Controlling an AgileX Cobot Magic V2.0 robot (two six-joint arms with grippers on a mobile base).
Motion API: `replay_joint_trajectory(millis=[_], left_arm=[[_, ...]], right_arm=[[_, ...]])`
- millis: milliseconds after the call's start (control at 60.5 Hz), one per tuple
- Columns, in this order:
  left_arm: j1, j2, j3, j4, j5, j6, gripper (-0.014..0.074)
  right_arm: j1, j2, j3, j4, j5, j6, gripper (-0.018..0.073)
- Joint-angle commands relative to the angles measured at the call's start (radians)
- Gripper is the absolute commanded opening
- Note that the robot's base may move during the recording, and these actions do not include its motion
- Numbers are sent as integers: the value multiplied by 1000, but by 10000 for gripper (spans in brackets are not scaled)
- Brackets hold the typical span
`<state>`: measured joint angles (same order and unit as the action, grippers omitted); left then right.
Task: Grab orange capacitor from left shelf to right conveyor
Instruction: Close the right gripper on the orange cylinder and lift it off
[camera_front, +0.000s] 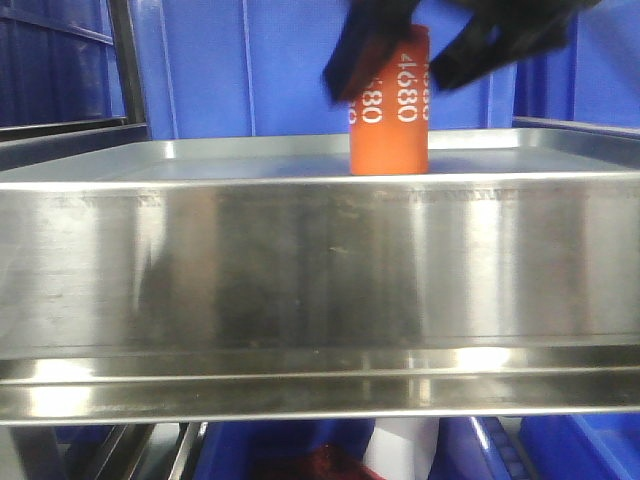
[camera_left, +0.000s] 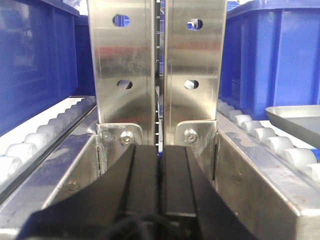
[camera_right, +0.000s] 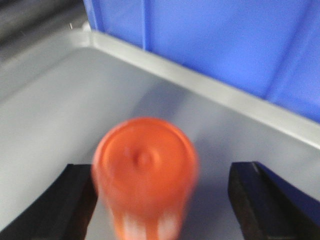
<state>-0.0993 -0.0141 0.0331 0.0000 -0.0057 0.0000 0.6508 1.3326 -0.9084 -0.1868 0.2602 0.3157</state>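
Entry, early stage: I log the upright orange cylindrical capacitor marked 4680 (camera_front: 390, 110) standing on the shiny stainless-steel shelf (camera_front: 300, 260), my right gripper (camera_right: 167, 200) spread wide astride it without gripping, my left gripper (camera_left: 160, 185) pressed closed and empty; by my judgement, grasp, lift and transfer to the conveyor are all outstanding.

Orange capacitor (camera_front: 390, 145) upright on left shelf (camera_front: 300, 260)

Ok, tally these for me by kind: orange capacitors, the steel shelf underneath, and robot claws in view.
Orange capacitor: 1
Steel shelf: 1
Claws: 2, the right claw and the left claw
Total: 4
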Motion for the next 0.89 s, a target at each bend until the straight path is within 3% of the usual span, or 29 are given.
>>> replay_joint_trajectory(millis=[0, 116, 182, 281, 463, 876], left_arm=[[1, 10, -8, -5, -84, 0, -105], [1, 10, -8, -5, -84, 0, -105], [1, 10, -8, -5, -84, 0, -105], [1, 10, -8, -5, -84, 0, -105], [1, 10, -8, -5, -84, 0, -105], [1, 10, -8, -5, -84, 0, -105]], right_arm=[[1, 4, -36, -8, -96, 1, 466], [1, 9, -36, -5, -59, 2, 15], [1, 6, -36, -3, -31, 4, 104], [8, -23, -36, 0, 34, 4, 46], [49, -180, -11, 0, 107, -2, 58], [100, -786, 175, 9, 261, -1, 58]])
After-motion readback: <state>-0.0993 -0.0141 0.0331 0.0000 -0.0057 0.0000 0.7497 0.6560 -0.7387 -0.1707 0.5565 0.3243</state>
